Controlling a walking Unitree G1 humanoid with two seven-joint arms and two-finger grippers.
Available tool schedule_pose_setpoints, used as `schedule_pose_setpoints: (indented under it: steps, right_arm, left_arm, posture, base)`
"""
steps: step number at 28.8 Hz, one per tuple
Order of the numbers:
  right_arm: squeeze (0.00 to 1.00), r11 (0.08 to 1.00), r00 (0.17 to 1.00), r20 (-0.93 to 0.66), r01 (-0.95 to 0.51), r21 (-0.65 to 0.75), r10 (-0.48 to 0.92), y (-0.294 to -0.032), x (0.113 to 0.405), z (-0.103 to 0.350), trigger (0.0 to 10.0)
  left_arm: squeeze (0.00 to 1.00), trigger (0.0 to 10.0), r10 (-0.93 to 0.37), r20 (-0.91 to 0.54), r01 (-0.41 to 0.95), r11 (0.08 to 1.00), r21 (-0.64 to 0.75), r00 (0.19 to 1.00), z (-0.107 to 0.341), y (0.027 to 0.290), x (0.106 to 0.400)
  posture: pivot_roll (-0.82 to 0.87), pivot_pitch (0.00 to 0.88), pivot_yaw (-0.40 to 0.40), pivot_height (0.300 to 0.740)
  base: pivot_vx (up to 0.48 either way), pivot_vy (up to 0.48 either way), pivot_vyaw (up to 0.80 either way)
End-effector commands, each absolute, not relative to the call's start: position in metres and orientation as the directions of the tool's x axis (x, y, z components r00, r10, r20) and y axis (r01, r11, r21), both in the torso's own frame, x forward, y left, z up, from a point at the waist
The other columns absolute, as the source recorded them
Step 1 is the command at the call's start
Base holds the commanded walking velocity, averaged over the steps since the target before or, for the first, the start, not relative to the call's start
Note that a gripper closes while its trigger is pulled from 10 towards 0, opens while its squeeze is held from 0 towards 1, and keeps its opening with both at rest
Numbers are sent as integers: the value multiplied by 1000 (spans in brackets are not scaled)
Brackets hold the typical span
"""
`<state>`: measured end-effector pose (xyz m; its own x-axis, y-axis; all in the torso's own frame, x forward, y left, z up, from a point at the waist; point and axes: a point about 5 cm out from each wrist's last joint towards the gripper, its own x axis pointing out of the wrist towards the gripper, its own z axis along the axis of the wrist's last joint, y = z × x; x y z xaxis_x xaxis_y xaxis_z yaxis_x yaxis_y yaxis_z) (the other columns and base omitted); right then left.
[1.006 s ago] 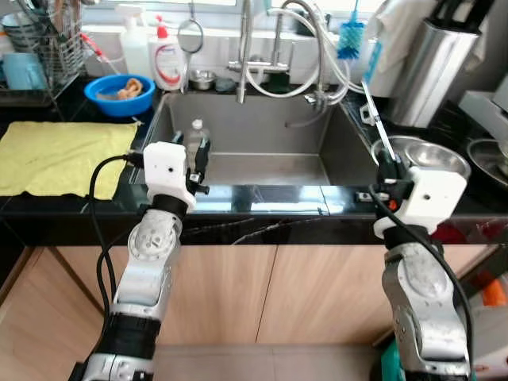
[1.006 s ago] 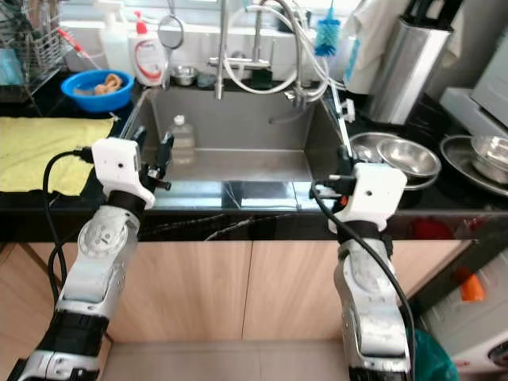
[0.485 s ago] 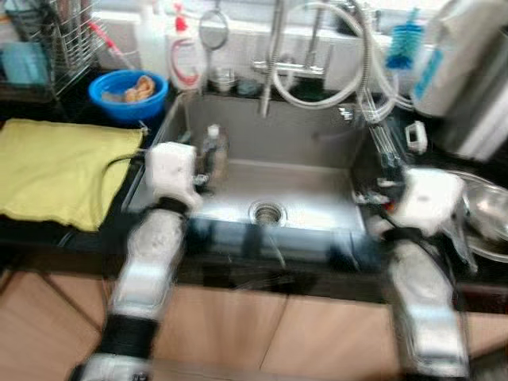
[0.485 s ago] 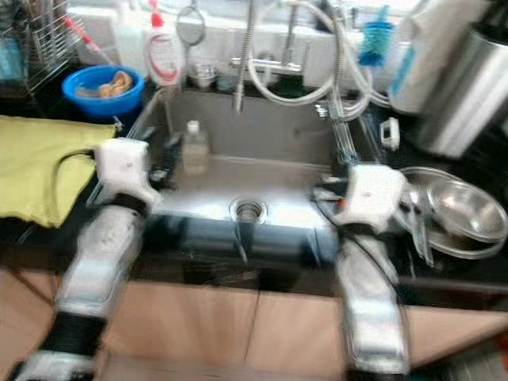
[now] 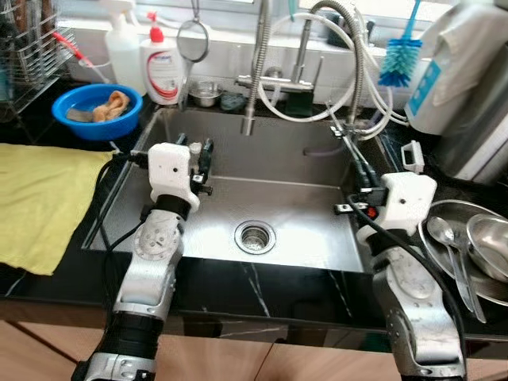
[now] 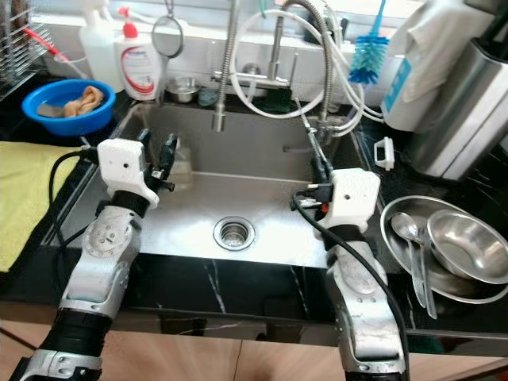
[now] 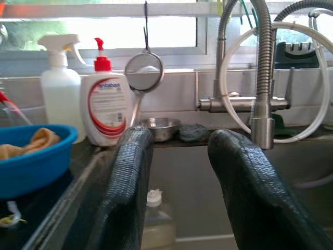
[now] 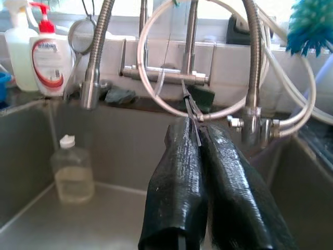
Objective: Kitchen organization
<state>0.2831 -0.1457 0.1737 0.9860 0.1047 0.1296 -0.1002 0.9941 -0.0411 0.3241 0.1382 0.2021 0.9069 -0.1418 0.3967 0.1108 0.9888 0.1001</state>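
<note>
A small clear bottle (image 8: pixel 72 173) with a white cap stands upright on the floor of the steel sink (image 5: pixel 294 230), in the back corner on the robot's left, close against the sink walls. Its long axis is vertical. It lies straight ahead of the left claw (image 7: pixel 177 172) and a little below it: in the left wrist view the white cap shows low in the gap between the two black fingers (image 7: pixel 125 192), which stand apart with nothing between them. The claw hovers over the left side of the basin, near the bottle but apart from it. The left arm is plainly the nearer one.

The right claw (image 8: pixel 200 172) hangs at the sink's right wall with its fingers pressed together on a thin metal tool, probably a pair of tongs (image 8: pixel 190 107), though the slim rod is hard to read. From that side the bottle sits well apart, across the basin.

Around the sink: a pull-down faucet (image 5: pixel 255 71), a soap bottle (image 5: pixel 162 70), a blue bowl (image 5: pixel 97 109) holding a cloth, a yellow towel (image 5: pixel 40 198) on the black bench (image 5: pixel 262 290), and steel bowls (image 6: pixel 460 246) to the right.
</note>
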Motion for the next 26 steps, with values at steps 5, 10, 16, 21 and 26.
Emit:
schedule_pose_setpoints:
  steps: [5, 10, 16, 21, 26]
  right_arm:
    - [0, 1000, 999, 26, -21, -13, 22, -151, 281, 173, 10000]
    - [0, 997, 994, -110, -8, 73, 16, -148, 285, 163, 10000]
    - [0, 995, 976, -214, -27, 91, 46, -146, 283, 151, 10000]
    - [0, 992, 955, -291, -24, 124, 59, -145, 279, 141, 10000]
    - [443, 984, 943, -330, 17, 176, 43, -146, 277, 134, 10000]
  left_arm:
    - [0, 10000, -171, 409, 139, 984, 107, 897, 204, 130, 323]
    - [0, 10000, -181, 404, 149, 983, 109, 896, 202, 128, 322]
    - [0, 10000, -184, 393, 151, 982, 114, 901, 201, 129, 323]
    - [0, 10000, -188, 381, 155, 981, 115, 905, 199, 129, 322]
    - [0, 10000, -191, 379, 159, 981, 115, 905, 198, 127, 322]
  posture:
    - [11, 0, -54, 740]
    - [18, 0, -58, 740]
    - [23, 0, -65, 740]
    - [23, 0, -65, 740]
    - [22, 0, -62, 740]
  base:
    - [0, 0, 0]
    - [0, 0, 0]
    - [0, 0, 0]
    - [0, 0, 0]
    - [0, 0, 0]
